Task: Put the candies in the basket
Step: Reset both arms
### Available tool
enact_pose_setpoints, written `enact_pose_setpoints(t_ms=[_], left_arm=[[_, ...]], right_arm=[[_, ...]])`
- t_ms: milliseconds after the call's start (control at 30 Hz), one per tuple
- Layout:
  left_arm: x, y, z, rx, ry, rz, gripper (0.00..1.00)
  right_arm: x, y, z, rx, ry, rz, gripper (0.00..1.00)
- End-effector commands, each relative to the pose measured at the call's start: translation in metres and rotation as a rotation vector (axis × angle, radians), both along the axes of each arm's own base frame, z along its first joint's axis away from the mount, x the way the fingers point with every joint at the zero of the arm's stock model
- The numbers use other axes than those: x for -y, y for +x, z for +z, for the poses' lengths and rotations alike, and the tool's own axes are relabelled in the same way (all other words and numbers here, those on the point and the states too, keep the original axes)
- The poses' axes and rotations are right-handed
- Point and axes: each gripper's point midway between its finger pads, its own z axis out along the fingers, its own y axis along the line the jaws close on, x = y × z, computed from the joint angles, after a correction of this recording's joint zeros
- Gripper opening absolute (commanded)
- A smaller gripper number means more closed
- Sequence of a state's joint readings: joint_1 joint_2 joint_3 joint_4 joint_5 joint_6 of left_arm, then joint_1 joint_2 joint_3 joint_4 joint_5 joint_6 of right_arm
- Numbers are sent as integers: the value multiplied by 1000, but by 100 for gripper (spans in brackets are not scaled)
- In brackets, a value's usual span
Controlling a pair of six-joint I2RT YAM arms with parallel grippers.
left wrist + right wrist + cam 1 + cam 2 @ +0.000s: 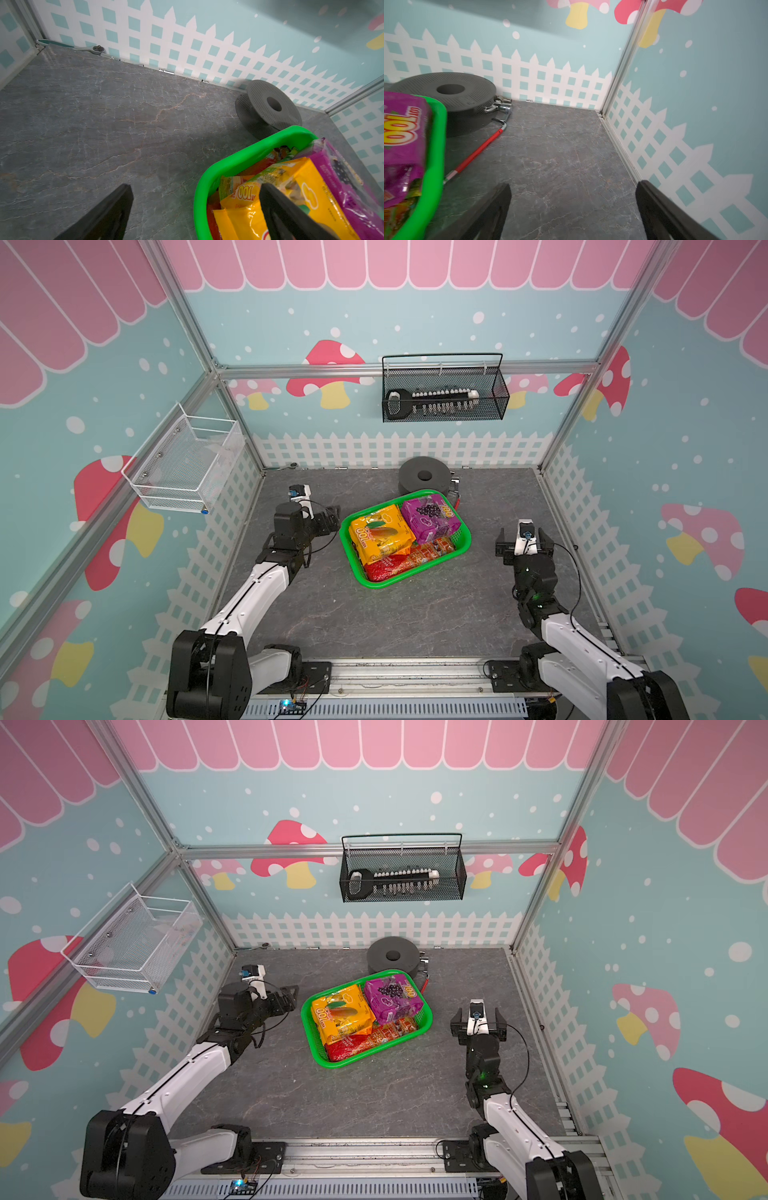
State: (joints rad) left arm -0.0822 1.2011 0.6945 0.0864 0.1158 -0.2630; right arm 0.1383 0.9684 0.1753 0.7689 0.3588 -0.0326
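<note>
The table (395,622) shows no loose bag. The basket (249,154) sits mid-table, holding the yellow (380,537), purple (430,518) and red (399,564) candies, with others half-hidden beneath. The left gripper (195,186) and right gripper (574,186) hang wide and empty beside it. The task looks finished.

place: lab test booth | cues: aluminium frame (291,370), printed mushroom walls (332,352), arm mounting rail (407,672)

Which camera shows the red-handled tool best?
Right wrist view: the red-handled tool shows nearly whole. Both top views catch only a sliver beyond the basket; the left wrist view misses it.
</note>
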Motion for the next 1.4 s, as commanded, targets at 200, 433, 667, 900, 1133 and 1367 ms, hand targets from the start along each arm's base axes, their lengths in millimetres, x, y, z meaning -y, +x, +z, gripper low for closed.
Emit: enact_pose_setpoints(t_ms=[200,433,667,900,1133,1367], left_arm=[[-14,-3,-12,126,140,21,99],[-22,-9,-17,200,128,33,99],[-26,-8,-21,267,123,8,99],[-29,-16,-16,424,167,21,99],[-21,-14,-45,412,206,17,99],[-27,-11,-43,424,200,61,99]], right_arm=[[-6,24,-7,122,52,139,99],[-23,43,-33,67,26,256,99],[-23,46,-40,14,38,272,99],[-34,44,-38,27,18,335,99],[-35,43,-38,28,17,345,99],[-35,43,-37,30,17,342,99]])
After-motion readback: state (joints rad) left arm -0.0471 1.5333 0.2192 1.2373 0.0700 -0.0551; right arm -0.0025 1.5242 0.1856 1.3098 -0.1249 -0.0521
